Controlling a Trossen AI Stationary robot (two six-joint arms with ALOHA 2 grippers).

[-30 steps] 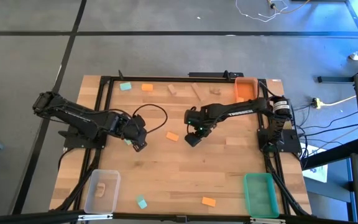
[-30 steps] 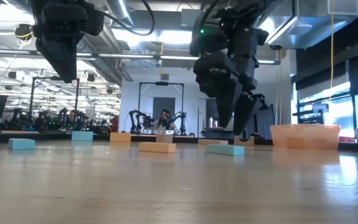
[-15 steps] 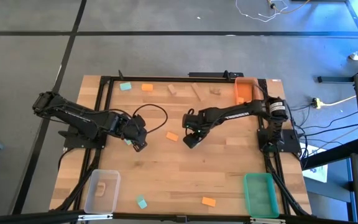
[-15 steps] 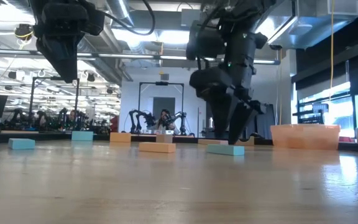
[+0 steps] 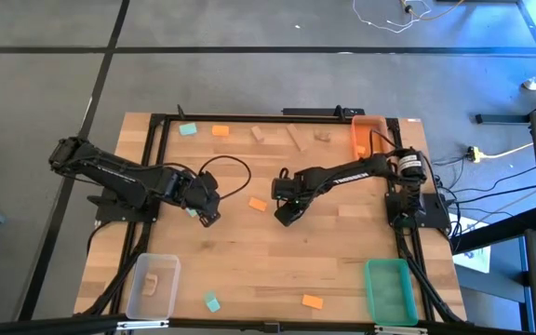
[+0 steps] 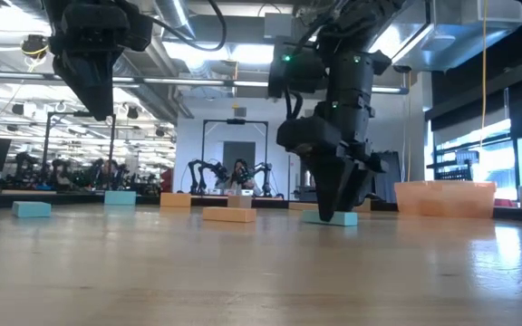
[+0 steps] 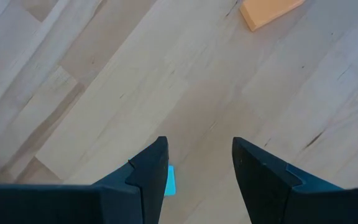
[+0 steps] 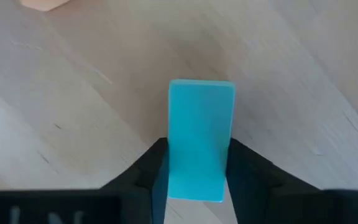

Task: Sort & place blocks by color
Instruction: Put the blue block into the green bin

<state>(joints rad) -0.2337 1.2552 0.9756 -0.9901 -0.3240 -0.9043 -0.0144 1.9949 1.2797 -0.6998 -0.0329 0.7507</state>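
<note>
High view, three orange blocks point(image 5: 258, 204), three teal-green blocks point(image 5: 212, 302)

Both arms point(image 5: 119, 174) are black, w/ jointed tube links. A black cable point(image 5: 226, 167) loops by the left wrist. Fingers point(image 7: 151, 171) are dark, wedge-shaped. A green light point(image 6: 286, 59) glows on the right arm.

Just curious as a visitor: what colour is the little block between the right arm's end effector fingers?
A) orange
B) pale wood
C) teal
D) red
C: the right wrist view shows a teal block lying on the table between the right end effector's fingers.
</note>
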